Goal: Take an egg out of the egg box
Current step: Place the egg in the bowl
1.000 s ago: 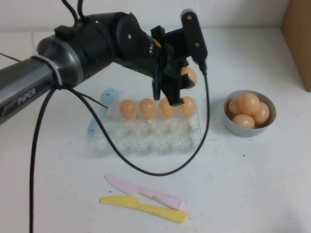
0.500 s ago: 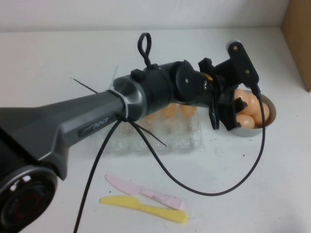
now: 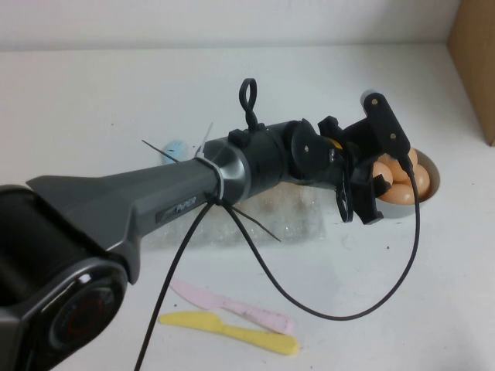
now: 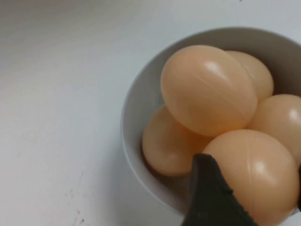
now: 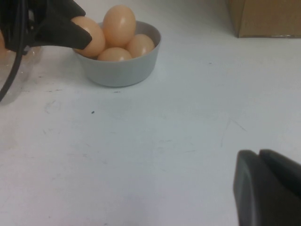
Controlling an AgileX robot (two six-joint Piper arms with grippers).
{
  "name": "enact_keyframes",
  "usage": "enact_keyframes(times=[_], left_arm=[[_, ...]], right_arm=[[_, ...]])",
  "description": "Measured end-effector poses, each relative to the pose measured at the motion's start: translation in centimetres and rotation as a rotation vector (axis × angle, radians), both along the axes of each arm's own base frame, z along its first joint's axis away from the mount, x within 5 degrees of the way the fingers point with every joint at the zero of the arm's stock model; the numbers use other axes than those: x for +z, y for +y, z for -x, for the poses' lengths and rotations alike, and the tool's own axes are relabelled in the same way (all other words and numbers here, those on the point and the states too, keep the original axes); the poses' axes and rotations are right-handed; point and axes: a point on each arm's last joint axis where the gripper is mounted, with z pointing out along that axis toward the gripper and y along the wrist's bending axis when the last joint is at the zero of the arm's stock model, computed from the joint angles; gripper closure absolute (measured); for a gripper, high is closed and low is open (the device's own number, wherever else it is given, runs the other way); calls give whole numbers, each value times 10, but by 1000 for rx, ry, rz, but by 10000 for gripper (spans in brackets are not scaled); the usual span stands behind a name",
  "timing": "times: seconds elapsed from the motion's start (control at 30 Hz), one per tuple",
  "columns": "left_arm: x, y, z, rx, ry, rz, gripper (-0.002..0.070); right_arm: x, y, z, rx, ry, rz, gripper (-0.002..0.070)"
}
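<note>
My left gripper (image 3: 370,188) reaches across the table to the round grey bowl (image 3: 433,176) and is shut on an orange-tan egg (image 3: 382,168). In the left wrist view the held egg (image 4: 256,174) sits between my fingers (image 4: 207,200), right over the bowl (image 4: 136,117) and against the other eggs in it. The right wrist view shows the egg (image 5: 91,36) at the bowl's rim (image 5: 120,70). The clear egg box (image 3: 303,219) lies mostly hidden under my left arm; its eggs are hidden. My right gripper (image 5: 261,188) is shut and empty, low over bare table to the right of the bowl.
A pink knife (image 3: 232,306) and a yellow knife (image 3: 232,333) lie near the front edge. A cardboard box (image 3: 476,62) stands at the far right. A small pale blue thing (image 3: 176,146) lies left of the egg box.
My left gripper has carried the egg from above the egg box rightward to the grey bowl and has come down onto the eggs there.
</note>
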Motion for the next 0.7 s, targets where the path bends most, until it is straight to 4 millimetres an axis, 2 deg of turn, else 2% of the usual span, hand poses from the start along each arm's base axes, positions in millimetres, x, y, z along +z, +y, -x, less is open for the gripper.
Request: enact_keyframes(times=[0.23,0.47,0.7], left_arm=[[0,0,-2,-7,-31,-5,358],[2,0,-3,3,-49,4,306],[3,0,-3,6,-54,7,288]], right_arm=[[0,0,0,0,0,0,694],[0,0,0,0,0,0,694],[0,0,0,0,0,0,694]])
